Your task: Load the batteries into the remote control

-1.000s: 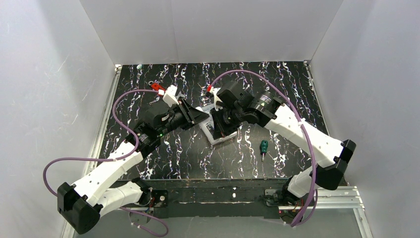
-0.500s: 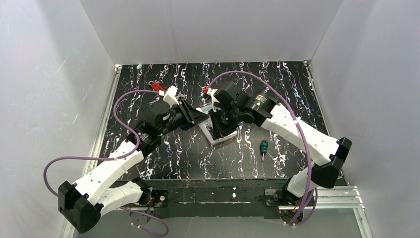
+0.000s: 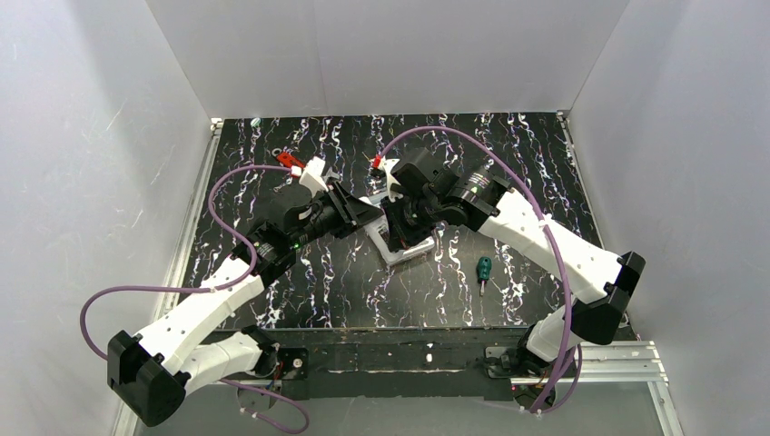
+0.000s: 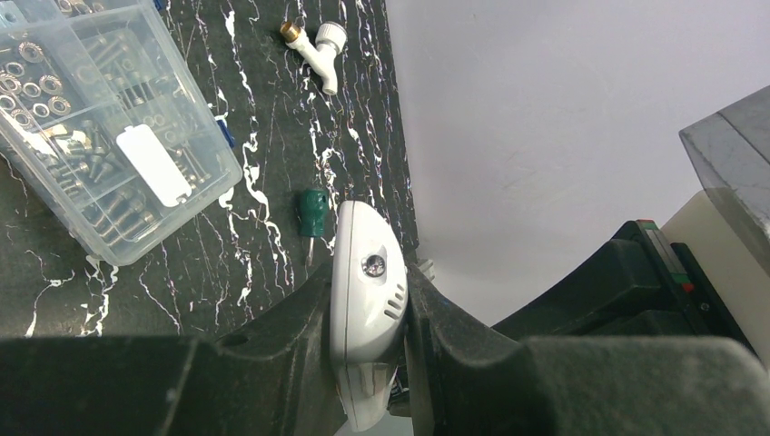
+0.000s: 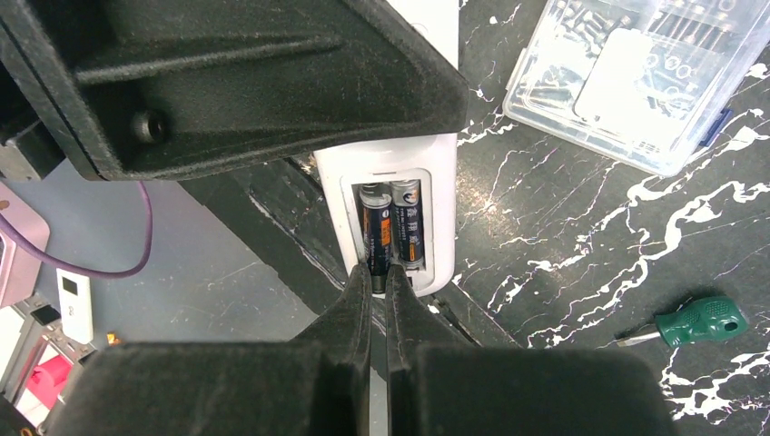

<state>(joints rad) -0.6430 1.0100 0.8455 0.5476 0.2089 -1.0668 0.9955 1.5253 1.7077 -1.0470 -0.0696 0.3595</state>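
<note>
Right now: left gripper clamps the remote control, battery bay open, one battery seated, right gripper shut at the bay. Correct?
Not quite. The right wrist view shows two batteries side by side in the open bay, not one. The rest holds: the left gripper clamps the remote control, and the right gripper is shut at the bay's near end.

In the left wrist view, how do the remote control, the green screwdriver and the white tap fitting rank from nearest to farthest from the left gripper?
1. remote control, clamped inside the left gripper.
2. green screwdriver, lying just beyond the remote's end, slightly to the left.
3. white tap fitting, farthest, at the view's top.
</note>
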